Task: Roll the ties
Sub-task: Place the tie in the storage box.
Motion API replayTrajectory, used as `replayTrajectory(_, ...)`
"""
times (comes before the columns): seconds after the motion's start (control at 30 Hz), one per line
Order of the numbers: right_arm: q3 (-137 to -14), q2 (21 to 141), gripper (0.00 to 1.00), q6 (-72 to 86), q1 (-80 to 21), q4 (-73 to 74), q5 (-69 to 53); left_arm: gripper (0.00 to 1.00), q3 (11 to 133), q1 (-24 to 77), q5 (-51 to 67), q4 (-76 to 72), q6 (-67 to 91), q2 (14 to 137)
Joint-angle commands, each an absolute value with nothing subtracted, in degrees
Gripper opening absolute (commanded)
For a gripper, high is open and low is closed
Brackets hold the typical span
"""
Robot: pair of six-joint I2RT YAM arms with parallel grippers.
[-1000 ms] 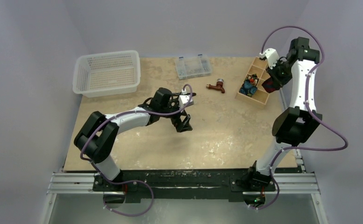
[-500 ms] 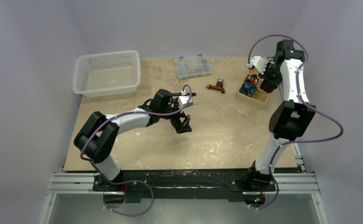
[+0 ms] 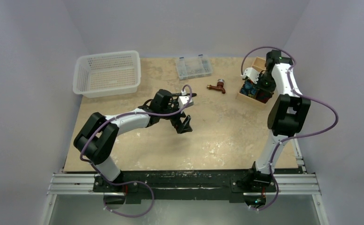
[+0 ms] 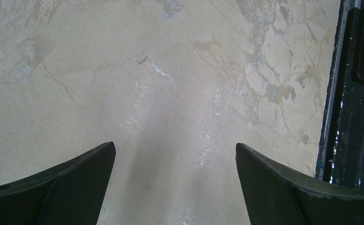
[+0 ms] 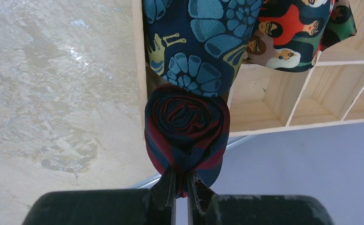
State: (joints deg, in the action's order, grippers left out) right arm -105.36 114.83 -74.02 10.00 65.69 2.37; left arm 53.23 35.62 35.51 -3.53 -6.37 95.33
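Observation:
My right gripper is shut on a rolled tie, navy with dark red stripes, wound in a tight spiral. It hangs at the near corner of the wooden divided box. In the box lie a blue-patterned tie and a tie with colourful faces. In the top view the right gripper is over the box at the back right. My left gripper is open and empty, just above bare table; in the top view it is near the middle.
A white mesh basket stands at the back left. A clear plastic organiser case sits at the back middle. A small brown tap lies left of the box. The table's right edge and the grey wall are close to the box.
My right arm has moved down, lowering the rolled tie towards the wooden box. The left arm has not moved.

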Motion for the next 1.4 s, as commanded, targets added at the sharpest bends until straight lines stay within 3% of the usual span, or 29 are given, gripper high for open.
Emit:
replayTrajectory(0.0, -105.22, 115.75, 0.0, -75.51, 9.5, 63.03, 4.18, 1.0, 52.83, 34.87, 35.21, -3.94, -5.23, 92.97)
replayTrajectory(0.4, -105.99, 121.61, 0.0, -75.65, 8.45, 61.72, 3.34, 1.0, 53.74, 33.4, 35.07, -1.05, -6.91, 92.53)
replayTrajectory(0.5, -107.09, 122.76, 0.11, -74.48, 8.46, 61.81, 3.25, 1.0, 54.33, 32.83, 34.98, -0.13, -7.45, 92.32)
replayTrajectory(0.67, -107.23, 121.34, 0.38, -73.34, 8.44, 62.4, 1.92, 1.0, 54.71, 32.19, 34.98, 1.97, -7.77, 91.63)
replayTrajectory(0.9, -107.93, 115.39, 0.65, -71.67, 8.75, 64.57, 0.22, 1.0, 55.85, 31.63, 32.22, 4.28, -9.01, 90.48)
replayTrajectory(1.07, -108.3, 110.27, 0.98, -70.06, 9.09, 66.17, -2.36, 1.0, 57.42, 30.07, 28.54, 6.07, -8.66, 88.39)
replayTrajectory(1.23, -109.38, 104.67, 0.98, -63.27, 9.68, 62.99, -4.91, 1.0, 61.21, 26.08, 25.8, 9.06, -5.42, 85.82)
replayTrajectory(1.37, -111.41, 100.32, 0.98, -49.27, 10.22, 58.57, -7.73, 1.0, 72.62, 21.42, 23.06, 20.66, -3.84, 88.41)
